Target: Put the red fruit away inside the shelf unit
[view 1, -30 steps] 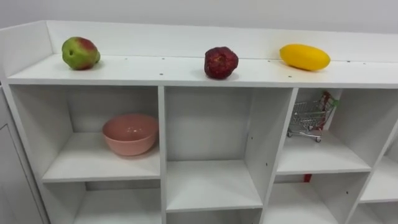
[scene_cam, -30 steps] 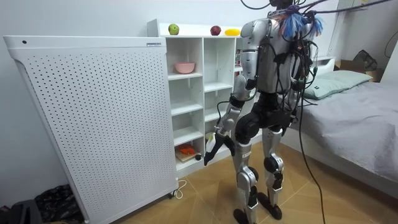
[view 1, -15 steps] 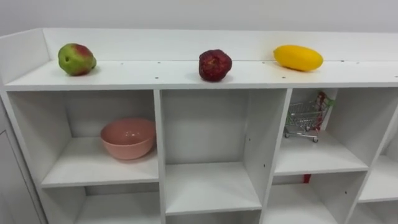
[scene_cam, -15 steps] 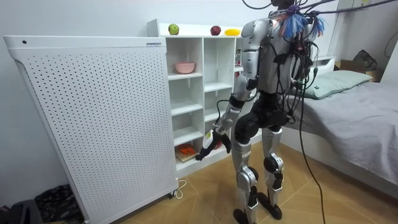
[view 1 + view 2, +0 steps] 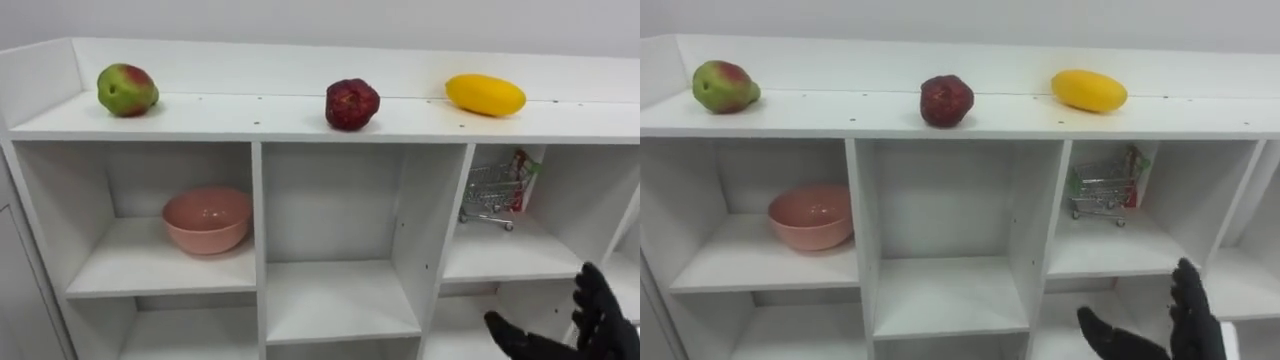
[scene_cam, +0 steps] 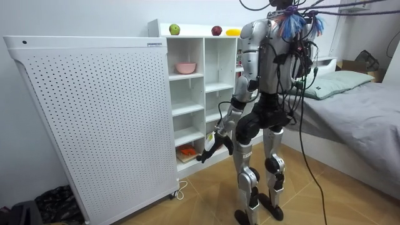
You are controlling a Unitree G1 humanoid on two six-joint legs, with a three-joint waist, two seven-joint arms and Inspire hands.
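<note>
Rt hand (image 5: 595, 330) low by shelf unit (image 5: 200, 115) rt edge, fingers wide, empty; green fruit (image 5: 127, 88), red fruit (image 5: 352, 103), yellow fruit (image 5: 485, 94) on top

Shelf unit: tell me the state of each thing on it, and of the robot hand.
Green-red fruit: resting on top, left.
Dark red fruit: resting on top, middle.
Yellow fruit: lying on top, right.
Pink bowl: upright, left compartment.
Toy cart: upright.
Right robot hand: open, empty.

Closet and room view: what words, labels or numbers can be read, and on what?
Small dark label on the perforated panel: too small to read.
Print on the red and green packet behind the toy cart: blurred, unreadable.
No other text in any view.
</note>
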